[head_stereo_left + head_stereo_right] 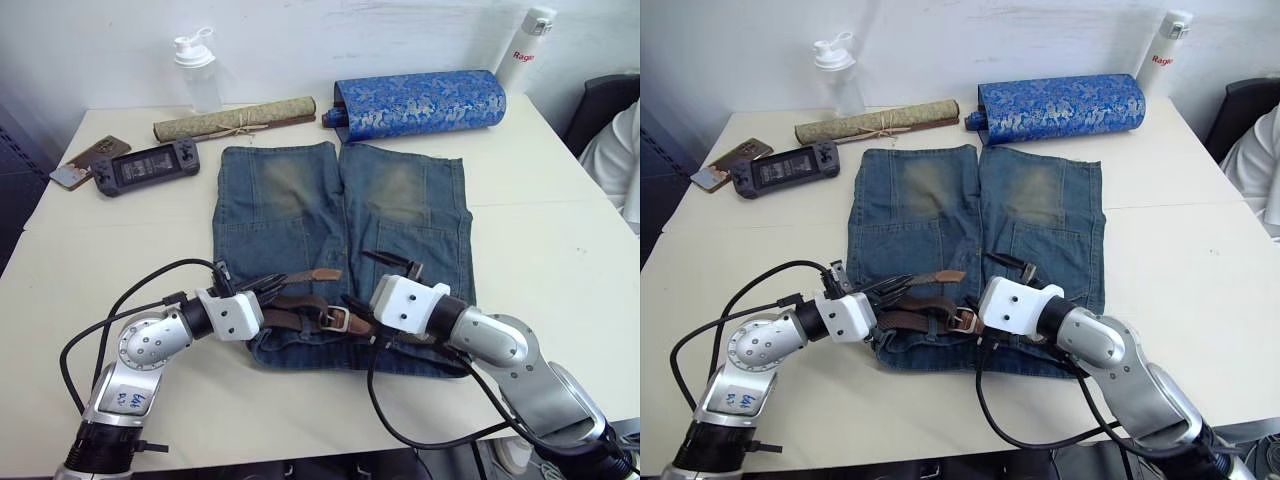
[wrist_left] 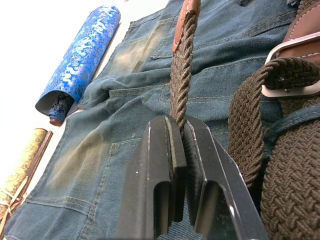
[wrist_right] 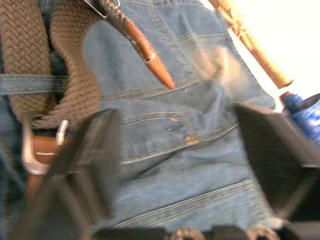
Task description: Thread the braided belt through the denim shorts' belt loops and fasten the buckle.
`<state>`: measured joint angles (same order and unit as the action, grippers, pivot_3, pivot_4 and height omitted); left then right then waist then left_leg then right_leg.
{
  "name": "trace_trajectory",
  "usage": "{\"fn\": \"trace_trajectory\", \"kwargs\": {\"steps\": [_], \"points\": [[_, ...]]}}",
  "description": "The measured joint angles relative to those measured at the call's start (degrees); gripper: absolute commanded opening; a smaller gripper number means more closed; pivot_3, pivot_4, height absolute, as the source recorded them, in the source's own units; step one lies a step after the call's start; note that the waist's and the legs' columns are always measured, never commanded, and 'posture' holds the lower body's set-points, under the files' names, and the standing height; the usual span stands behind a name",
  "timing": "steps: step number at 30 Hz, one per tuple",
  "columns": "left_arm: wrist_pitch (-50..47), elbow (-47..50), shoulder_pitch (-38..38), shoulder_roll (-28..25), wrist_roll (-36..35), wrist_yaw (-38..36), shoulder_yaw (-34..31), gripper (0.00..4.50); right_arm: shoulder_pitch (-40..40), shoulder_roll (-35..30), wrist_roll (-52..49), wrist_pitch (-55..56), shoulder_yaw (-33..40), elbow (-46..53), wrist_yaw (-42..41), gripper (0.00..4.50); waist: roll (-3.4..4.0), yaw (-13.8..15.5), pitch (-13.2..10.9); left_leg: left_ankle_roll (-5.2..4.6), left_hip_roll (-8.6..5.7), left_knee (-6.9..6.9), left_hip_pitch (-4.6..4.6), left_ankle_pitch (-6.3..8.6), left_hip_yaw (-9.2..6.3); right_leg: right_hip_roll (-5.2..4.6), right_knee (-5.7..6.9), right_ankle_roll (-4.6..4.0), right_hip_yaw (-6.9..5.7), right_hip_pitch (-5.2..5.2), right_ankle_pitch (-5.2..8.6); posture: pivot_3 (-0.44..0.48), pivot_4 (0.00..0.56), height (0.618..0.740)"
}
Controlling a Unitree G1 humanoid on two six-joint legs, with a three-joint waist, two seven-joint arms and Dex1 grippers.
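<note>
We see the left end effector (image 2: 182,150) pinching the braided belt (image 2: 181,75) over the denim shorts (image 1: 300,230); the right end effector (image 3: 180,150) is spread. A white bottle (image 1: 523,50) at the desk's (image 1: 560,240) far right corner reads "Rag".

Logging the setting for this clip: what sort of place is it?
Likely an indoor lab or office test table: a plain white table against a wall holds the denim shorts, a handheld game console, a phone and drink bottles.

Along the far edge we see a clear bottle (image 1: 195,70), an olive scroll (image 1: 234,119), a blue brocade roll (image 1: 420,105) and a white flask (image 1: 526,47); far left lie a game console (image 1: 145,167) and a phone (image 1: 90,160).
</note>
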<state>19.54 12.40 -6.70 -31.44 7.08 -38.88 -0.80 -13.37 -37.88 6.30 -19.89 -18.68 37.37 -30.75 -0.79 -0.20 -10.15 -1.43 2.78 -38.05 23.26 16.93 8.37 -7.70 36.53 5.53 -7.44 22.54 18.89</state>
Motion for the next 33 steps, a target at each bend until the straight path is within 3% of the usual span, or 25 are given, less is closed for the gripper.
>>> {"fn": "trace_trajectory", "kwargs": {"steps": [9, 14, 15, 17, 19, 20, 23, 30, 33], "points": [[0.56, -0.76, -0.81, -1.16, 0.03, 0.17, 1.83, 0.00, -3.36, 2.96, 3.64, 6.58, -1.86, -2.90, -1.86, 4.14, 0.00, 0.06, 0.00, 0.01, -0.03, -0.03, 0.00, -0.02, 0.01, 0.04, 0.06, 0.00, -0.01, -0.01, 0.00, 0.000, 0.150, 0.717], [0.55, -0.96, -0.82, -1.22, 0.03, 0.56, 1.86, 0.00, -3.42, 4.09, 4.41, 7.56, -2.59, -3.64, -2.99, 2.57, 0.00, 0.06, 0.00, 0.01, -0.02, -0.03, 0.00, -0.02, 0.00, 0.05, 0.07, 0.00, -0.01, -0.01, 0.00, 0.000, 0.150, 0.717], [0.55, -0.97, -0.83, -1.25, 0.04, 0.60, 1.87, 0.00, -3.42, 4.29, 4.63, 7.78, -2.59, -3.69, -3.38, 1.92, 0.00, 0.06, 0.00, 0.01, -0.03, -0.04, 0.00, -0.02, 0.00, 0.05, 0.08, 0.00, -0.01, -0.01, 0.00, 0.000, 0.150, 0.717], [0.42, -0.97, -0.86, -1.25, 0.03, 0.65, 1.88, 0.00, -3.42, 4.55, 4.72, 8.36, -2.59, -3.72, -3.78, 1.17, 0.00, 0.05, 0.00, 0.01, -0.02, -0.04, 0.00, -0.02, 0.00, 0.06, 0.10, 0.00, -0.01, -0.01, 0.00, 0.000, 0.150, 0.717], [0.28, -0.98, -0.97, -1.26, 0.04, 0.69, 1.88, 0.00, -3.41, 4.87, 4.75, 8.57, -2.59, -3.73, -4.15, 0.14, 0.00, 0.05, 0.00, 0.01, -0.02, -0.04, 0.00, -0.02, 0.00, 0.06, 0.10, 0.00, -0.01, -0.01, 0.00, 0.000, 0.150, 0.717], [0.07, -1.03, -1.03, -1.32, 0.04, 0.78, 1.87, 0.00, -3.34, 4.89, 4.80, 8.62, -2.59, -3.74, -4.41, 0.04, 0.00, 0.06, 0.00, 0.01, -0.02, -0.04, 0.00, -0.02, 0.00, 0.06, 0.10, 0.00, -0.01, -0.01, 0.00, 0.000, 0.150, 0.717], [-0.44, -1.03, -1.06, -1.32, -0.07, 0.80, 1.89, 1.18, -3.29, 5.17, 5.03, 8.69, -2.59, -4.05, -4.78, 0.00, 0.00, 0.06, 0.00, 0.01, -0.02, -0.05, 0.00, -0.02, 0.00, 0.07, 0.15, 0.00, -0.01, -0.01, 0.00, 0.000, 0.150, 0.717], [-4.10, 1.26, -1.54, -0.93, -1.89, 0.80, 1.91, 4.45, -3.30, 5.91, 6.06, 9.15, -2.61, -4.27, -5.20, 0.00, 0.00, -0.01, 0.00, 0.01, -0.02, -0.06, 0.00, -0.03, 0.01, 0.09, 0.35, 0.00, 0.00, 0.00, 0.00, 0.000, 0.150, 0.717], [-5.23, 2.72, -1.52, -0.93, -2.48, 0.77, 1.91, 4.45, -3.48, 6.10, 6.44, 9.95, -2.98, -4.70, -5.47, 0.00, 0.00, -0.04, 0.00, 0.02, -0.01, -0.06, 0.00, -0.03, 0.00, 0.11, 0.35, 0.00, 0.00, 0.00, 0.00, 0.000, 0.150, 0.717]]}}
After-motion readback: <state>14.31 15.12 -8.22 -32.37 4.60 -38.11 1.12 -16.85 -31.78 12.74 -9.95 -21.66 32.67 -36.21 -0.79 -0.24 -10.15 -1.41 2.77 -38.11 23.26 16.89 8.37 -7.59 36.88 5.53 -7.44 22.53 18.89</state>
